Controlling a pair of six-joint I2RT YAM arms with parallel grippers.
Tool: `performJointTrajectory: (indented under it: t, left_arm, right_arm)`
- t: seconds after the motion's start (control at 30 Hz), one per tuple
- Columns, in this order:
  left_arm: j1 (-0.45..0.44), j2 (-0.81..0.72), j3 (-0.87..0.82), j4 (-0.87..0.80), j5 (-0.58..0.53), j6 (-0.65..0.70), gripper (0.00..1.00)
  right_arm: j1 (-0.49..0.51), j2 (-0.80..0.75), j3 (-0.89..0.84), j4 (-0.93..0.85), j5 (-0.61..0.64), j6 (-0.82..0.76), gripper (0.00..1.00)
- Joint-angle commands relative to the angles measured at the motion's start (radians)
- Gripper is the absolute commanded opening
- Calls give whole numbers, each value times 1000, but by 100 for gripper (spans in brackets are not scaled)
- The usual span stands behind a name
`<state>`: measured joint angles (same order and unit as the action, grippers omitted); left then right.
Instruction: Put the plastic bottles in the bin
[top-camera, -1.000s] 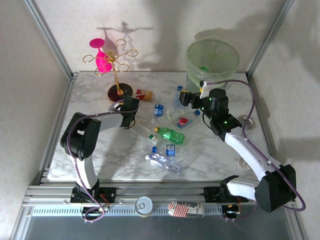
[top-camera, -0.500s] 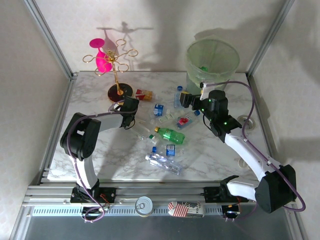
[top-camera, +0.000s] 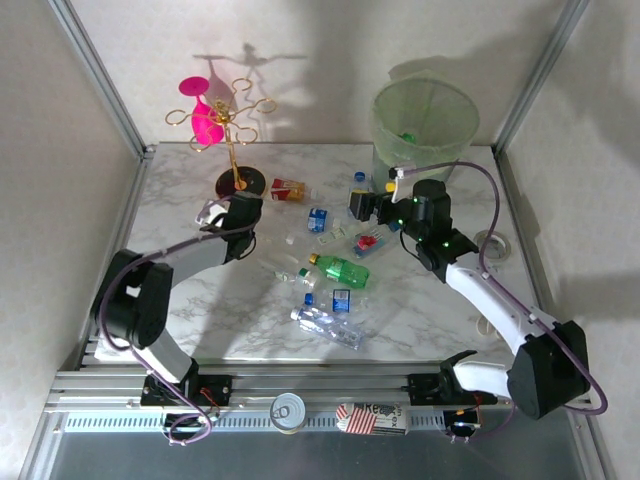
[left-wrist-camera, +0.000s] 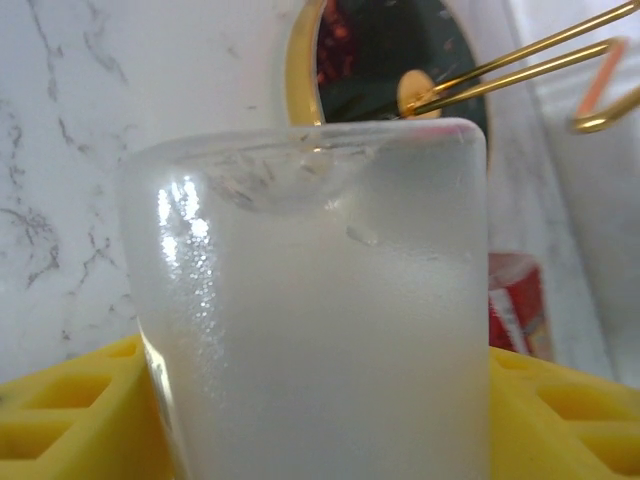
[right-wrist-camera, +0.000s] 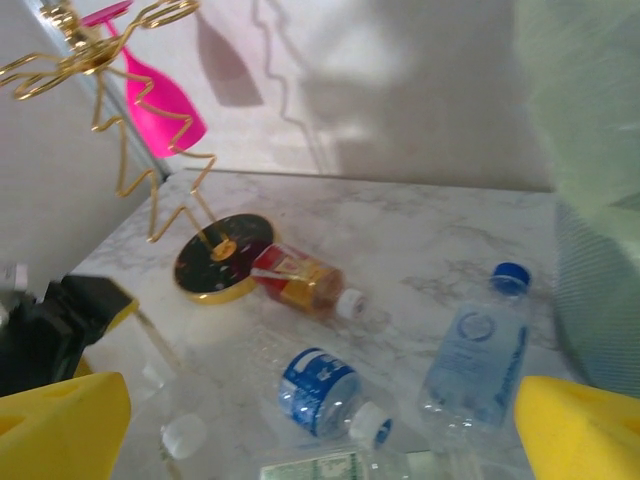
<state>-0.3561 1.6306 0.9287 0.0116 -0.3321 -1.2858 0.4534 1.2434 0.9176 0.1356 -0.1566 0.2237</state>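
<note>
Near rail: tin can (top-camera: 287, 412) and a printed carton (top-camera: 375, 417) sit between the arm bases.

Mid table (top-camera: 200, 300): the loose plastic bottles lie in a scatter.
- Long clear bottle (top-camera: 327, 326) lies flat, nearest the bases.
- Small blue-label bottle (top-camera: 341, 300) is just beyond it.
- Green bottle (top-camera: 343, 271) with a yellow cap lies on its side.
- Red-label bottle (top-camera: 368, 242) and blue-label bottle (top-camera: 317, 219) are further out.

Right gripper (top-camera: 357, 205) hangs over the far right part of the scatter. Jaws are wide, with the yellow pads (right-wrist-camera: 60, 420) at opposite lower corners of the wrist view and nothing between them. Ahead of it on the marble lies a blue-cap bottle (right-wrist-camera: 475, 345). An amber bottle (right-wrist-camera: 300, 280) with a red label and white cap lies just beside the stand's base.

Left gripper (top-camera: 220, 212) is clamped on a frosted clear bottle (left-wrist-camera: 315, 300), with yellow pads on both sides of it. It sits just in front of the stand's dark round base. Can't tell whether the bottle is clear of the table.

Far side: gold stand (top-camera: 232, 130) with pink glasses is upright at back left. The bin (top-camera: 424, 125) is upright in the back right corner, with a small green item inside. It is beyond the right gripper, near it but apart.
</note>
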Motion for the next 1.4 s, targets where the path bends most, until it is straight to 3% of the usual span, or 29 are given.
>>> performJointTrajectory:
  t: [0.0,0.13,0.37,0.6,0.97,1.27,1.37]
  left_arm:
    - [4,-64,-43,57,2,40,57]
    - [0,-114,-83,140,88,69,58]
    - [-69,-200,-122,228,145,136,59]
    - [-138,-269,-227,490,257,179,60]
    - [-196,-291,-283,686,371,250,62]
    - [-206,-310,-307,730,371,260,64]
    - [-208,-315,-314,735,366,260,64]
  right_arm:
    - [24,47,10,50,-141,4,99]
    - [61,108,26,82,-235,-4,99]
    - [122,230,72,93,-317,1,99]
    - [142,305,90,146,-388,53,99]
    - [173,352,104,165,-432,91,98]
    - [189,384,136,159,-457,103,83]
    - [190,384,136,162,-458,106,72]
